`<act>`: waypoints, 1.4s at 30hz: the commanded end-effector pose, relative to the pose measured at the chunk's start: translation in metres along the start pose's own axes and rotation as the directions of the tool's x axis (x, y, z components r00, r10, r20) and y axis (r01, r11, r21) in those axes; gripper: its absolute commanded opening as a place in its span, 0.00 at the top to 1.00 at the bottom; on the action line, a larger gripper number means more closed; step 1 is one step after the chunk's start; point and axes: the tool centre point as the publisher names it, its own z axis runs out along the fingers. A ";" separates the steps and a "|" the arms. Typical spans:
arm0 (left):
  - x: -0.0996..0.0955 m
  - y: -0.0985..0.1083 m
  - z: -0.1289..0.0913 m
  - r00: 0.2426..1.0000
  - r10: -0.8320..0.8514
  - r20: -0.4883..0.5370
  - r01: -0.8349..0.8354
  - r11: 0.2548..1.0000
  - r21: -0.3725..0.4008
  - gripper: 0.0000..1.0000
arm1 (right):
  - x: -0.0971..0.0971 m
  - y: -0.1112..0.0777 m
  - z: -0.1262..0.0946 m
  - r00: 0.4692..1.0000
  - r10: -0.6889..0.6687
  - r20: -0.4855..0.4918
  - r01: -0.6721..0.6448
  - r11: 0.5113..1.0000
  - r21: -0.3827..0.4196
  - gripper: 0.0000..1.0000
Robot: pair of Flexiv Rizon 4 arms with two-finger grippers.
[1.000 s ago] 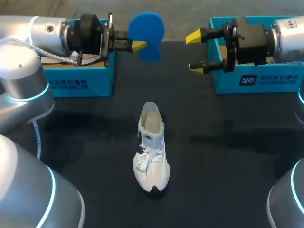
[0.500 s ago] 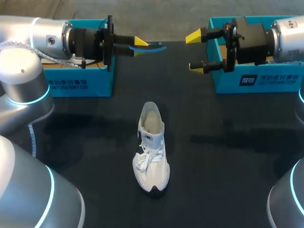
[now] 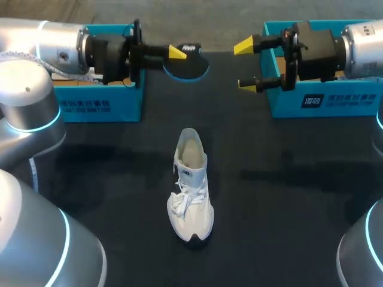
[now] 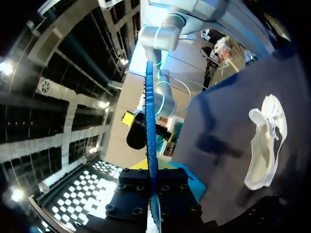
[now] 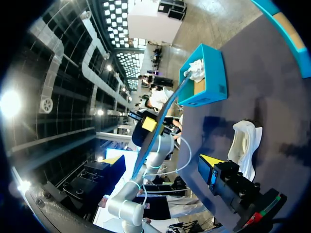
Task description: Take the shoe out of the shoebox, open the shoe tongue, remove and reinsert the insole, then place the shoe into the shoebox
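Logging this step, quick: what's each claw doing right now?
Left claw: shut on the blue insole.
Right claw: open, empty.

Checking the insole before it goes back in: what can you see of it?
The insole is a thin, foam-looking sheet, blue on one face and dark on the other, with the dark face mostly upward. The left gripper pinches one side edge, holding it in the air beyond the shoe. Nothing else touches it.

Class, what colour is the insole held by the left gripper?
Blue; the insole shows best in the left wrist view.
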 end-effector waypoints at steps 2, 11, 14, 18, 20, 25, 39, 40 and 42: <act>0.000 -0.003 0.006 0.988 0.143 0.052 -0.142 0.989 -0.033 1.00 | 0.000 0.001 0.003 1.000 0.001 0.002 -0.001 1.000 0.000 0.00; 0.004 -0.008 0.010 0.943 0.332 0.022 -0.331 0.943 -0.026 1.00 | 0.000 0.001 0.003 1.000 0.001 0.002 -0.001 1.000 0.000 0.00; 0.005 -0.009 0.011 0.944 0.330 0.022 -0.329 0.944 -0.027 1.00 | 0.001 0.002 0.005 1.000 -0.002 0.001 0.002 1.000 0.004 0.00; 0.005 -0.010 0.011 0.940 0.339 0.026 -0.339 0.941 -0.025 1.00 | 0.002 0.004 0.009 1.000 -0.006 0.001 0.006 1.000 0.019 0.00; 0.004 -0.010 0.011 0.937 0.348 0.024 -0.347 0.937 -0.022 1.00 | 0.003 0.004 0.014 1.000 -0.005 0.000 0.005 1.000 0.026 0.00; 0.003 -0.008 0.014 0.932 0.362 0.027 -0.361 0.932 -0.027 1.00 | 0.005 0.004 0.027 1.000 0.006 0.016 -0.008 0.998 0.067 0.00; 0.001 -0.008 0.024 0.918 0.395 0.036 -0.394 0.919 -0.034 1.00 | 0.020 -0.005 0.056 1.000 0.012 0.020 -0.014 0.996 0.085 0.00; 0.000 -0.008 0.024 0.917 0.396 0.037 -0.395 0.918 -0.034 1.00 | 0.021 -0.007 0.057 1.000 0.012 0.019 -0.014 0.996 0.086 0.00; 0.000 -0.008 0.024 0.917 0.397 0.039 -0.396 0.918 -0.036 1.00 | 0.022 -0.008 0.060 1.000 0.013 0.019 -0.014 0.996 0.088 0.00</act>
